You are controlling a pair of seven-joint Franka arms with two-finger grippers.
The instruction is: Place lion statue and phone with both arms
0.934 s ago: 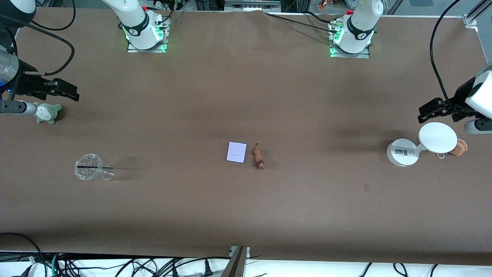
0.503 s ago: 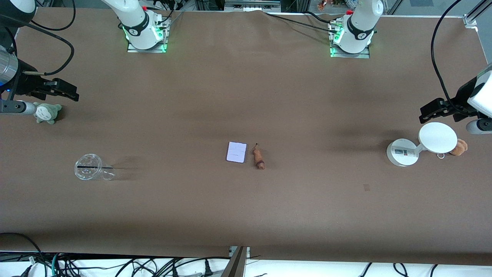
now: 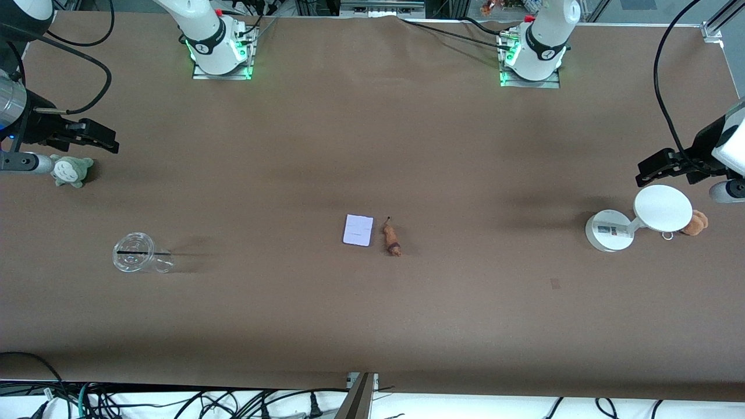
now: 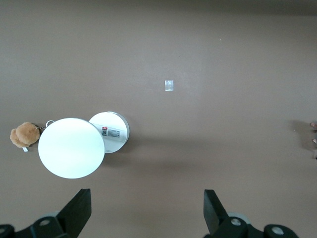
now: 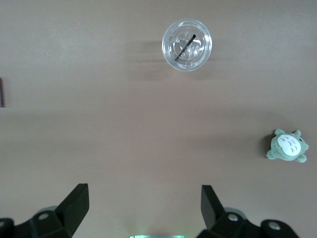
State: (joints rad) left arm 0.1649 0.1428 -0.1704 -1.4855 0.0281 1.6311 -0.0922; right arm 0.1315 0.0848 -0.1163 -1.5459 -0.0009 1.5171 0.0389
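Observation:
The phone (image 3: 358,230), a pale lavender slab, lies flat at the middle of the table. The lion statue (image 3: 392,240), small and orange-brown with a dark head end, lies beside it toward the left arm's end, apart from it. My left gripper (image 3: 649,169) hangs open and empty over the table's left-arm end, by the white round-disc stand (image 3: 662,208); in the left wrist view (image 4: 147,198) its jaws are wide apart. My right gripper (image 3: 107,141) hangs open and empty over the right-arm end, by the grey-green plush (image 3: 71,170); its wrist view (image 5: 143,196) shows bare table between the jaws.
The stand's disc (image 4: 71,147) and base (image 4: 111,131) show in the left wrist view, with a brown plush (image 3: 694,222) beside them. A clear cup with a straw (image 3: 135,252) stands nearer the front camera than the grey-green plush (image 5: 287,146). A small pale patch (image 3: 555,283) marks the table.
My left gripper has hardly moved. The right gripper, the phone and the lion statue have not visibly moved.

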